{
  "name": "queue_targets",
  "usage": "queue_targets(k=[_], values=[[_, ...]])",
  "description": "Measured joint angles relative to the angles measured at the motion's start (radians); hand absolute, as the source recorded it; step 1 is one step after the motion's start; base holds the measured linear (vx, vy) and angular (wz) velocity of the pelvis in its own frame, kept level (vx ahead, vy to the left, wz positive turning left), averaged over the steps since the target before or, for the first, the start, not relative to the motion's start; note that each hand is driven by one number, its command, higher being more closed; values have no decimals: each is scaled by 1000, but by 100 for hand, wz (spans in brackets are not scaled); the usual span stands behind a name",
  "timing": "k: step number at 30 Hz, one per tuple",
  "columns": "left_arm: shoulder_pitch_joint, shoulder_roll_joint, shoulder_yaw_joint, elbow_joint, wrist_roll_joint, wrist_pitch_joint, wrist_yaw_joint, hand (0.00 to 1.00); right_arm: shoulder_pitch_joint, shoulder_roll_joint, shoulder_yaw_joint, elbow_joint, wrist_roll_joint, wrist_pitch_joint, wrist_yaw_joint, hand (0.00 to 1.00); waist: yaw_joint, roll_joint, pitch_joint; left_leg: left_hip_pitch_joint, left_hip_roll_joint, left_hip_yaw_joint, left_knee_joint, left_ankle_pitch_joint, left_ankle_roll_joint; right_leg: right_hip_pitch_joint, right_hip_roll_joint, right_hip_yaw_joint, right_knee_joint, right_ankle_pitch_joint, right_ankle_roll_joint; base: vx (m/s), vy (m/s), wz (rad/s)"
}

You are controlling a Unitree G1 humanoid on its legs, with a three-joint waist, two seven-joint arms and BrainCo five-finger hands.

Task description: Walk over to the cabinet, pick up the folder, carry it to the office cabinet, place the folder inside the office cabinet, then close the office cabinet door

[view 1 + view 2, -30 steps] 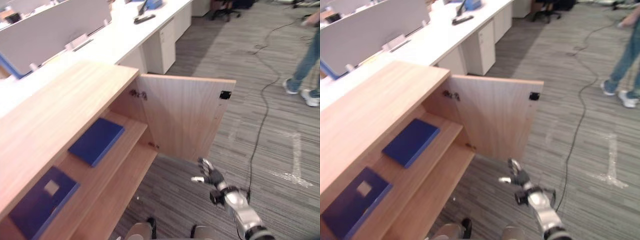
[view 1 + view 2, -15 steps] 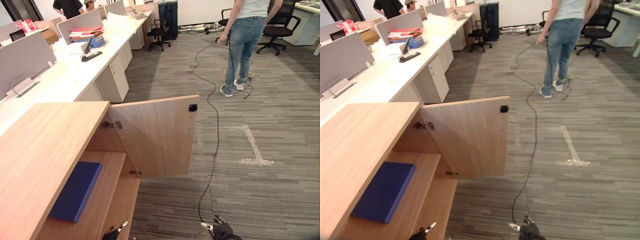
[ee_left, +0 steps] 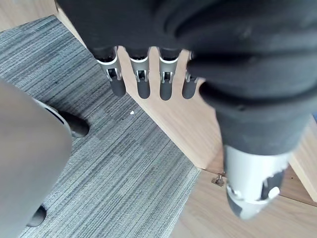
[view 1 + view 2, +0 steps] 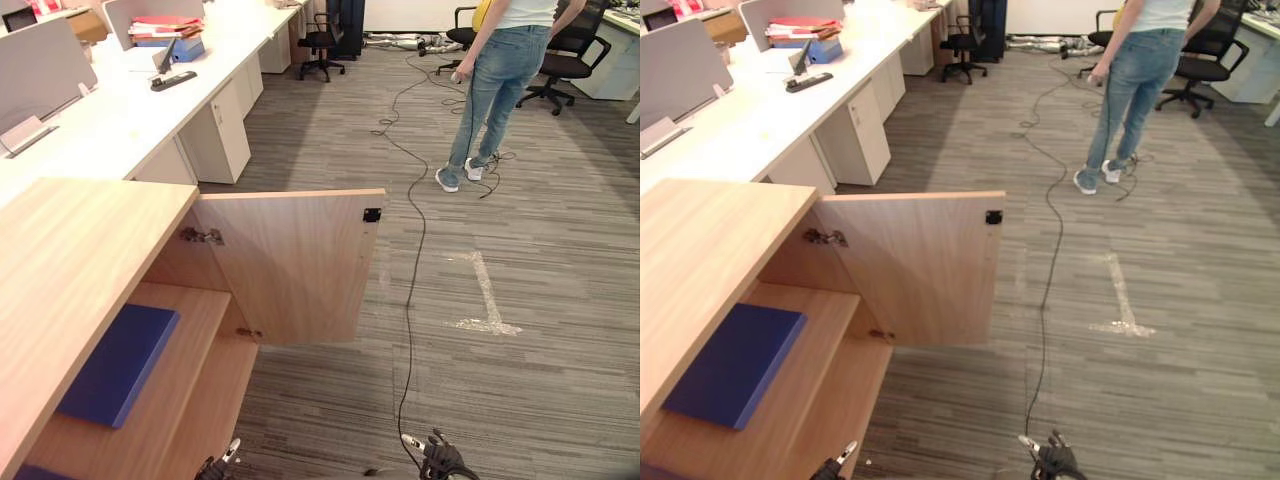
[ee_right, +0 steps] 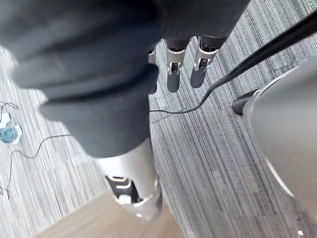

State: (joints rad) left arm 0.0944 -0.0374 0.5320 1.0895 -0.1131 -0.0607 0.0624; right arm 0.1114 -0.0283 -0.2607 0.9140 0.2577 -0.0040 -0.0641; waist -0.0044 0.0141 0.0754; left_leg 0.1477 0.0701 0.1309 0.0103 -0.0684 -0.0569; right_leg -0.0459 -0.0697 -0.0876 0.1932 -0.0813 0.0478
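1. The blue folder lies flat on the cabinet shelf, lower left of the frame.
2. The door stands wide open, mid-frame.
3. At the bottom edge, the left hand and right hand hang with fingers straight, holding nothing.

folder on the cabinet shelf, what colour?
Dark blue. The folder shows best in the right eye view.

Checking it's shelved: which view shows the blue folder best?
Right eye view: the blue folder lies flat on the shelf, its cover nearly whole. The left eye view shows it too, at a narrower angle.
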Motion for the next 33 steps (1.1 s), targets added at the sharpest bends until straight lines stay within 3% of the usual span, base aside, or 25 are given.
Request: queue_targets(k=[7,10,11,13,14,15,16,17,19,21,23,25,27,29,33], values=[[-2,8,-22,-1,1,11,-1,0,-10,-36,-74,-47,1,-18,-20,0,-2,6,-5,-7,13,-12,-5,11,-17,38,11,-29,-51,10,-5,76,-12,9],[-8,25,-57,-9,-14,12,-1,0,-21,-31,-72,-49,1,-19,-20,0,-3,-13,9,-51,-2,-10,103,9,-20,54,-9,-40,-51,8,-5,-31,16,15],[-8,26,-53,-33,-21,12,-1,0,-15,-22,-66,-65,1,-20,-20,0,0,-25,26,-95,-5,-5,236,-6,-37,78,-24,-43,-47,0,-9,-57,-18,10],[-7,19,-36,-59,-36,11,0,0,9,-9,-46,-106,1,-21,-20,0,8,-24,40,-196,27,22,515,-25,-30,101,-30,-43,-31,-37,-30,-107,-19,-1],[5,10,-34,-82,-49,11,0,0,30,-7,-15,-140,1,-21,-20,0,18,-8,47,-276,84,45,727,10,10,122,-6,-40,-6,-60,-41,-129,-44,-23],[17,6,-33,-98,-64,10,2,0,48,-4,10,-150,1,-20,-21,0,24,4,44,-326,117,46,851,77,17,146,11,-30,-3,-70,-56,-91,-69,-30],[24,6,-34,-107,-65,9,2,0,54,-2,19,-151,1,-20,-21,0,29,3,42,-343,124,46,886,85,16,152,12,-23,-3,-74,-62,-33,-80,-33],[25,7,-34,-112,-65,8,2,0,59,2,22,-158,1,-19,-26,0,28,2,42,-375,125,50,904,47,25,149,11,-13,-3,-76,-68,-3,-68,-27],[26,1,-16,-116,-64,5,2,0,59,2,16,-155,2,-16,-31,0,30,2,45,-405,117,76,830,-14,21,140,4,6,-3,-76,-69,32,-16,-26],[31,-1,-2,-114,-62,5,2,0,58,1,17,-156,2,-16,-36,0,37,2,45,-398,71,80,588,-28,5,129,-17,24,-3,-78,-65,112,72,-26],[47,-6,14,-91,-50,7,4,0,60,2,17,-152,-1,-16,-35,0,46,11,39,-330,42,55,343,-1,-31,135,-20,48,0,-93,-39,178,147,-42],[76,-20,36,-60,-38,13,8,0,67,-3,18,-151,-1,-16,-35,0,43,42,16,-273,36,16,216,82,-4,139,0,66,9,-114,-3,259,211,-36],[77,7,54,-54,-31,16,10,0,76,22,27,-133,-1,-17,-32,0,45,-12,-9,-245,-37,33,142,99,27,135,-67,64,9,-134,29,342,228,4],[70,16,49,-40,-30,15,12,0,67,31,26,-117,-1,-17,-28,0,45,-18,-14,-231,-80,36,98,109,42,142,-103,64,-18,-132,37,276,177,13],[64,31,3,-28,-27,14,20,0,21,37,26,-56,-3,-16,-25,0,50,-19,-14,-184,-118,35,51,107,55,187,-136,65,-55,-118,58,185,114,3]])
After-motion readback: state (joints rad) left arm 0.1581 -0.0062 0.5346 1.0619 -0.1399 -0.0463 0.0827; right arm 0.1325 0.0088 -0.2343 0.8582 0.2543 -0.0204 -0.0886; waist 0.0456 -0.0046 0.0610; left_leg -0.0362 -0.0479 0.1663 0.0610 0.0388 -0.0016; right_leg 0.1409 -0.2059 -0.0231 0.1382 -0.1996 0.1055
